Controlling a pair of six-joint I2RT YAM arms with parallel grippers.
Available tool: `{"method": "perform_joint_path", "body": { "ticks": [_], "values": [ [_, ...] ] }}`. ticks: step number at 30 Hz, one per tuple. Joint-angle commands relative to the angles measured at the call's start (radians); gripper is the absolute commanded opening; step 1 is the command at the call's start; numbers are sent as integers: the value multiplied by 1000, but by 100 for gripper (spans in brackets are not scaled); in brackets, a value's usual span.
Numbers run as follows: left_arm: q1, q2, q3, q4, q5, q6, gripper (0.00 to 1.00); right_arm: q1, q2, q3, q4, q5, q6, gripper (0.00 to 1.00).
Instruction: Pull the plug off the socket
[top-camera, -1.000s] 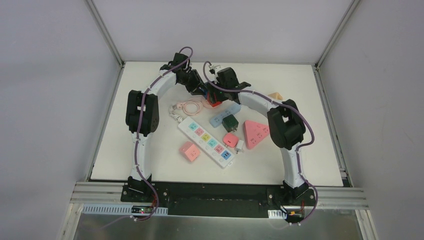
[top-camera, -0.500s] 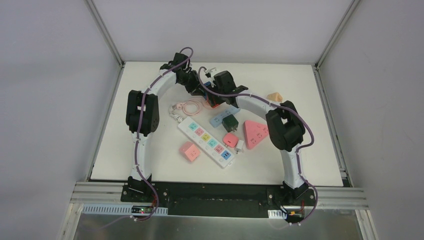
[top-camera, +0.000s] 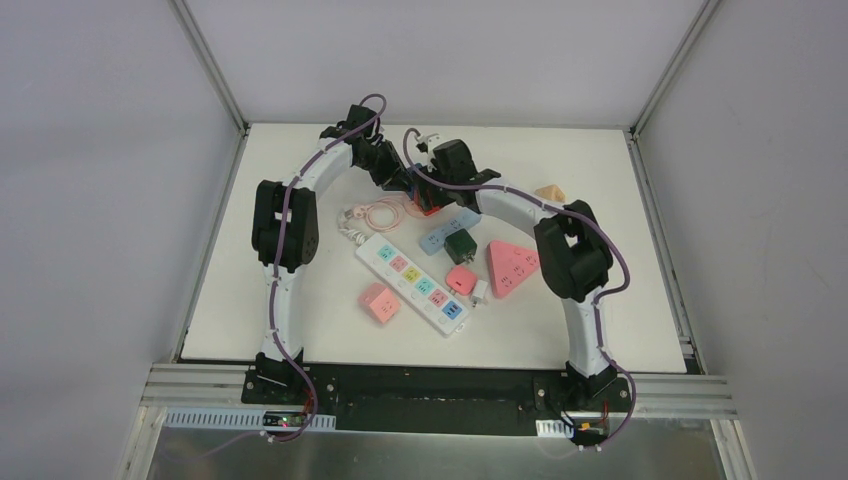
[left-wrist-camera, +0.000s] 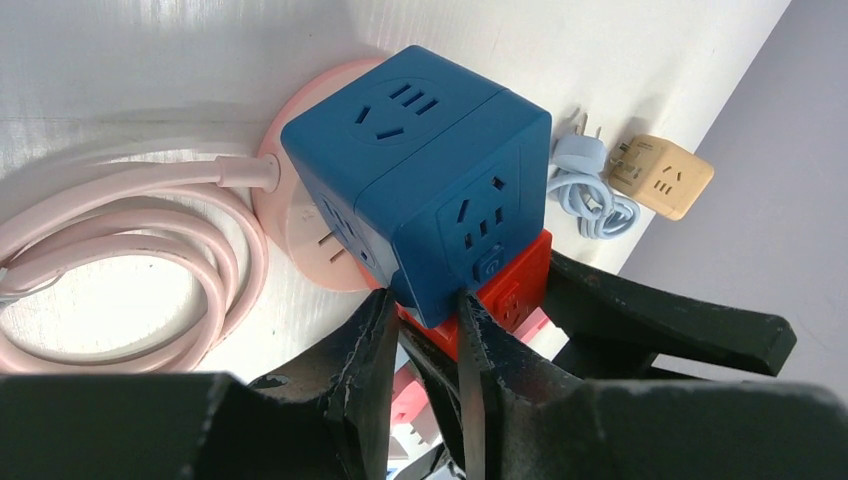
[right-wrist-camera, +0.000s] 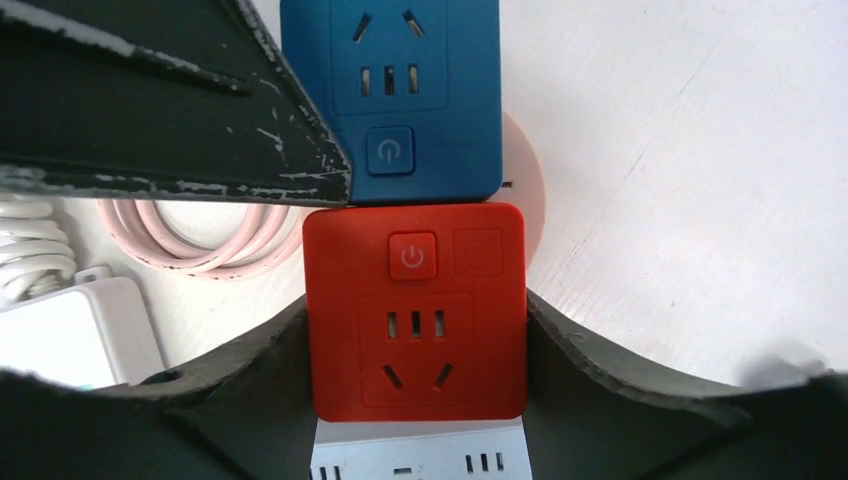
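Now the left fingers (left-wrist-camera: 372, 350) have narrowed, grip unclear; right fingers (right-wrist-camera: 250, 375) clasp red cube (right-wrist-camera: 415, 310).

Smooth, satin-sheen finish on the red plastic cube socket (right-wrist-camera: 440, 350) clamped in the right claw (right-wrist-camera: 415, 305). Equally hard, moulded, faintly glossy surface on the blue plastic cube socket (left-wrist-camera: 420, 190) at the tips of the left claw (left-wrist-camera: 425, 300). Matt black plastic on the left claw's fingers (right-wrist-camera: 180, 110), scuffed grey and chipped along the edges. Soft, slightly shiny rubbery sheath on the pink coiled cable (left-wrist-camera: 120, 250) beside the left claw. Under both claws, white tabletop (right-wrist-camera: 680, 150) with a light sheen and fine scratches.
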Motion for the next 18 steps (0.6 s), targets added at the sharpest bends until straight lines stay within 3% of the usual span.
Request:
{"method": "perform_joint_path", "body": {
  "ticks": [1,13,18],
  "values": [
    [-39,98,-54,-235,-94,78,24,-33,-122,101,181,-125,146,0],
    [-39,97,-52,-236,-99,74,24,-70,-116,123,177,-196,237,0],
    [-39,97,-52,-239,-99,73,24,-6,-109,89,150,-47,79,0]
  ]
}}
